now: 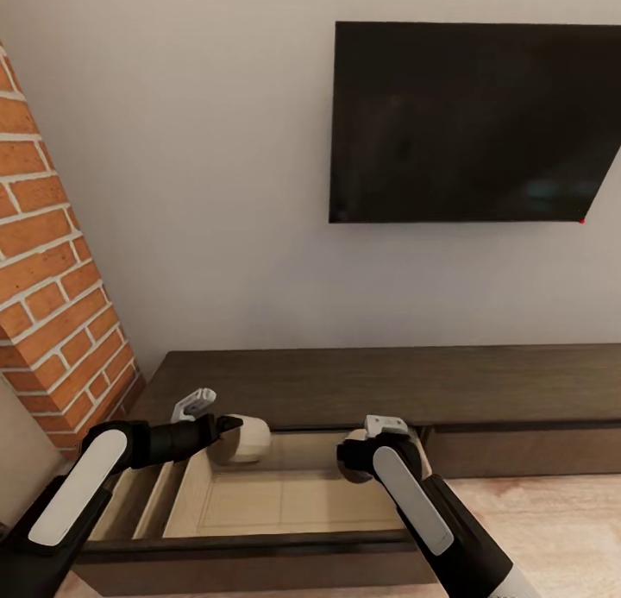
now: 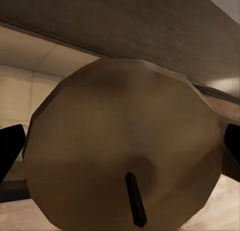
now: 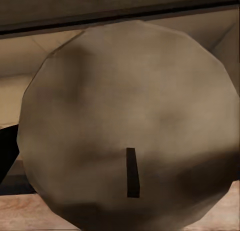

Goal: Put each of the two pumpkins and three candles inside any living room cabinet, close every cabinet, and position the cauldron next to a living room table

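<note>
Presently, each tool gripped one candle, wicks facing the wrists: left tool (image 1: 231,425), candle (image 1: 246,439); right tool (image 1: 379,443), candle (image 3: 130,126), above the cabinet's (image 1: 388,382) open drawer (image 1: 285,503).

From head height we looked forward and down at the cabinet (image 1: 388,382), its open drawer (image 1: 285,503) at 6 o'clock; both wrist cameras sat very near candles (image 2: 125,146) (image 3: 130,131), sharing that drawer.

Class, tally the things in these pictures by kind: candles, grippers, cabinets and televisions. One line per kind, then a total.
Candles: 2, left candle, right candle
Grippers: 2, left gripper, right gripper
Cabinets: 1, cabinet, its drawer open
Televisions: 1, television
Total: 6
</note>
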